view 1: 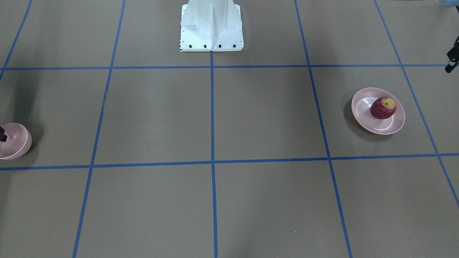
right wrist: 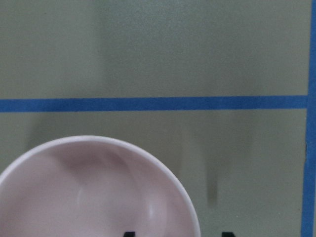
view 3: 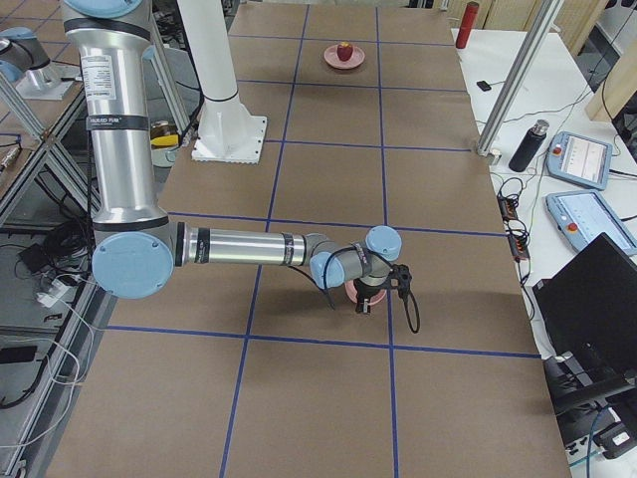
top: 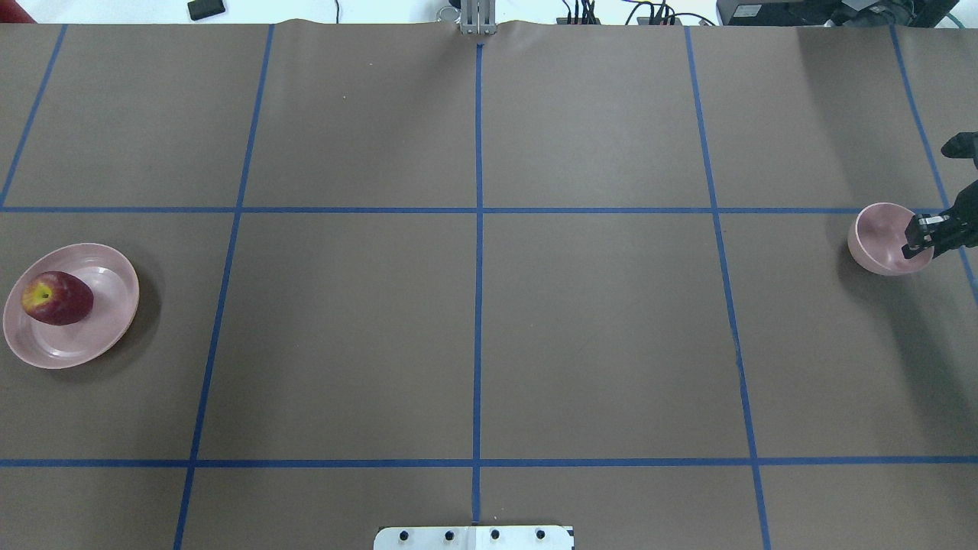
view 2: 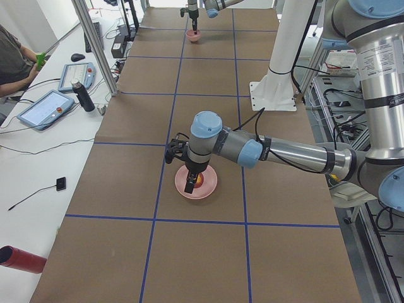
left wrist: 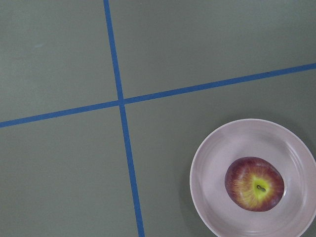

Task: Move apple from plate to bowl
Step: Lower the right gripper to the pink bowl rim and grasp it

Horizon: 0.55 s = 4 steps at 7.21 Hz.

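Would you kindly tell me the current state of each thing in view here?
apple: sitting on the plate, ungrasped.
plate: lying flat, holding the apple.
bowl: upright, empty.
right gripper: open, straddling the bowl's rim.
left gripper: raised near the plate; open or shut unclear.

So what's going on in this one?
Nothing has gone across yet. The apple sits on the plate at the robot's left end of the table, and the bowl stands empty at the right end. The left hand hangs high beside the plate, clear of the apple; whether it is open is unclear. The right hand is down at the bowl, open astride its rim.
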Each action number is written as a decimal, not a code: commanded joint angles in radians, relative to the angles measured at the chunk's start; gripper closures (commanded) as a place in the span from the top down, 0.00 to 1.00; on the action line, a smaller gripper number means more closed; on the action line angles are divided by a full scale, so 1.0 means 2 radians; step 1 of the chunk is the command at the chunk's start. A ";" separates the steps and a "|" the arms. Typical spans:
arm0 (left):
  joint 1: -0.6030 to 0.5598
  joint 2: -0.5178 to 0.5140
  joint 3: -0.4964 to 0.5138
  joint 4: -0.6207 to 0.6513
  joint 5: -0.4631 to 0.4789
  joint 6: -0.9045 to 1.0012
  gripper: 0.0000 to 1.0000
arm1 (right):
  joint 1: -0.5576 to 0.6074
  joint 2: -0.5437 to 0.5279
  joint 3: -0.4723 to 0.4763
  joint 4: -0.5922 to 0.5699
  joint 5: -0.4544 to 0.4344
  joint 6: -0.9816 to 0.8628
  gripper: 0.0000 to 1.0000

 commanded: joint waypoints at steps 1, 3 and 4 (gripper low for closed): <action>0.000 0.000 0.000 0.000 0.000 -0.001 0.98 | 0.001 0.001 0.012 0.001 0.003 -0.004 0.00; 0.000 0.000 0.000 0.000 0.000 -0.001 0.98 | 0.001 0.001 0.055 -0.008 0.006 0.004 0.00; 0.000 0.000 0.000 0.000 0.000 -0.001 0.98 | -0.001 0.007 0.072 -0.008 0.018 0.027 0.00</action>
